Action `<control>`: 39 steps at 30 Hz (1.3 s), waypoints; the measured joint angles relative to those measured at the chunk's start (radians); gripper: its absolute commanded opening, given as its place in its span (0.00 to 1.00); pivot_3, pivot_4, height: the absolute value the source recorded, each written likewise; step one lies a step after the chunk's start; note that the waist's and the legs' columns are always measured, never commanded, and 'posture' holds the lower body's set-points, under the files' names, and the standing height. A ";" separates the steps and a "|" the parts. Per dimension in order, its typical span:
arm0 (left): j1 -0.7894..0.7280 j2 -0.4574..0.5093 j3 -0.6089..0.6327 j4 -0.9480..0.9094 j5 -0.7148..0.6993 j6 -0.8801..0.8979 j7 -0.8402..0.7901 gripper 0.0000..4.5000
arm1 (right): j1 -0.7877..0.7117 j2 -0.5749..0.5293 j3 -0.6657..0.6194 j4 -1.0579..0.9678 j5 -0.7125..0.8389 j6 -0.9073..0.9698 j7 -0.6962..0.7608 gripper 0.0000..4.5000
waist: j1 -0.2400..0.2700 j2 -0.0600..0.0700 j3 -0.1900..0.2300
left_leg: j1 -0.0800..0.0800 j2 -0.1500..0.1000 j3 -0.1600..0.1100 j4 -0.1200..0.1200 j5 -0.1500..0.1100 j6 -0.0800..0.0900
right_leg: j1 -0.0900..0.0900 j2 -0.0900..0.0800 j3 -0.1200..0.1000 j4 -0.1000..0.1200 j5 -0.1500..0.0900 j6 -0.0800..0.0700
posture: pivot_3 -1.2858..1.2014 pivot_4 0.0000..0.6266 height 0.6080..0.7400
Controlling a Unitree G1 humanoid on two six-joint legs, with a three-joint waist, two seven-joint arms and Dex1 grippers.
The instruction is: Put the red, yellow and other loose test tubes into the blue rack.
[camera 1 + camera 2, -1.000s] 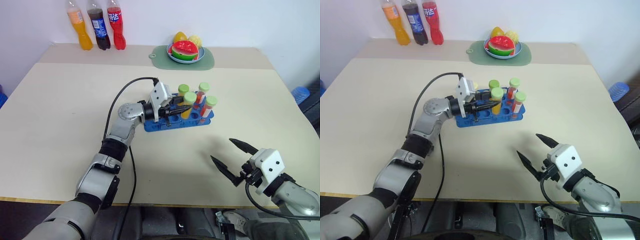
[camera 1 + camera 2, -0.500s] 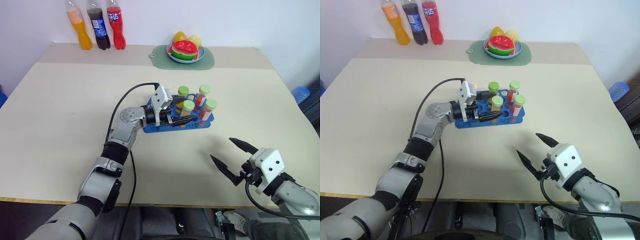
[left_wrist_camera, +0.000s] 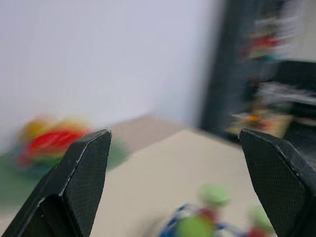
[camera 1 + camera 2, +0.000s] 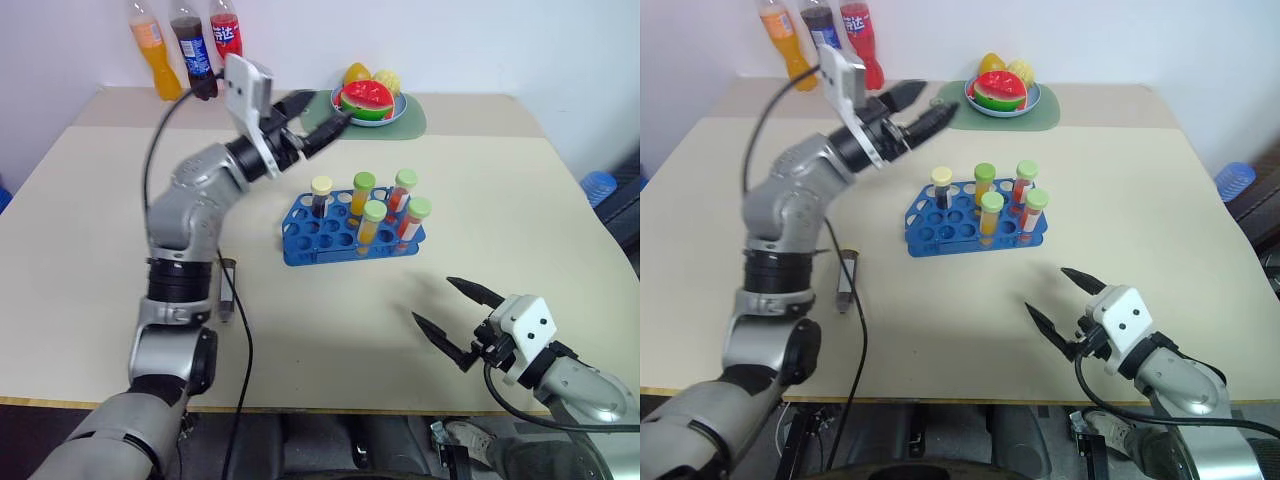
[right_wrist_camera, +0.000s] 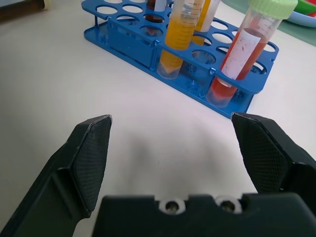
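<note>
Counting five tubes [image 4: 372,222] in the blue rack [image 4: 352,234]; one, probably dark, left on counter [image 4: 228,284]; both fingers open, empty.

1. One blue rack [image 4: 330,238] on the table [image 4: 90,230].
2. Five tubes standing in the rack: one cream-capped tube [image 4: 320,195] with dark contents, and four green-capped tubes [image 4: 374,222], two with orange liquid and two with red.
3. One loose tube [image 4: 227,288] lying on the table, left of the rack.
4. Three bottles [image 4: 190,50] at the far edge: one orange, one dark, one red.
5. One plate [image 4: 370,118] of fruit, on one green mat [image 4: 415,120].
6. Two grippers: the left gripper [image 4: 318,118] raised, the right gripper [image 4: 452,308] low, both with fingers spread.
</note>
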State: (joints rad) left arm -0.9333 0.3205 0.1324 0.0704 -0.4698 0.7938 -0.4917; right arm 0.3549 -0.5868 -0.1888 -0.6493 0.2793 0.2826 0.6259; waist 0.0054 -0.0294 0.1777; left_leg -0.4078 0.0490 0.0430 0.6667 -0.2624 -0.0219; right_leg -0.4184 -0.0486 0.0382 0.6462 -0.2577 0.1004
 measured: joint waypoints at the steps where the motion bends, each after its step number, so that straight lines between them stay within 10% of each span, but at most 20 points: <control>1: -0.016 0.031 0.010 -0.004 -0.005 0.127 0.045 0.94 | -0.009 -0.003 0.007 0.009 0.000 0.000 0.009 0.96 | -0.001 0.000 0.000 | 0.000 0.000 0.000 0.000 0.000 0.000 | 0.000 0.000 0.000 0.000 0.000 0.000 | 0.52 0.24 1.00; 7: -0.114 0.219 0.053 0.095 -0.219 0.772 0.222 0.94 | -0.096 -0.021 0.063 0.085 0.000 -0.008 0.068 0.96 | -0.015 -0.001 0.001 | 0.000 0.000 -0.001 -0.001 0.000 0.000 | 0.000 0.000 0.000 0.002 0.000 0.000 | 0.52 0.24 1.00; 20: -0.139 0.750 -0.485 0.362 -1.363 0.811 0.750 0.94 | -0.248 -0.020 0.158 0.264 -0.002 -0.074 0.153 0.96 | -0.015 -0.002 0.002 | 0.000 0.000 -0.004 -0.002 0.000 -0.001 | -0.003 -0.002 0.000 0.004 0.000 0.000 | 0.52 0.24 1.00; 39: 0.049 0.579 -0.402 0.318 -1.485 0.682 1.205 0.94 | -0.184 -0.062 0.135 0.229 0.018 -0.214 0.254 0.96 | -0.015 -0.002 0.002 | 0.000 -0.001 0.000 -0.001 0.001 -0.002 | -0.002 -0.002 0.000 0.004 0.000 0.000 | 0.52 0.24 1.00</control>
State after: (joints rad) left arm -0.8842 0.8999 -0.2699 0.3881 -1.9548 1.4756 0.7131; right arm 0.1711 -0.6484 -0.0542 -0.4200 0.2974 0.0691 0.8798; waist -0.0095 -0.0319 0.1795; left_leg -0.4077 0.0482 0.0434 0.6653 -0.2611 -0.0244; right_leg -0.4205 -0.0506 0.0384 0.6498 -0.2577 0.1000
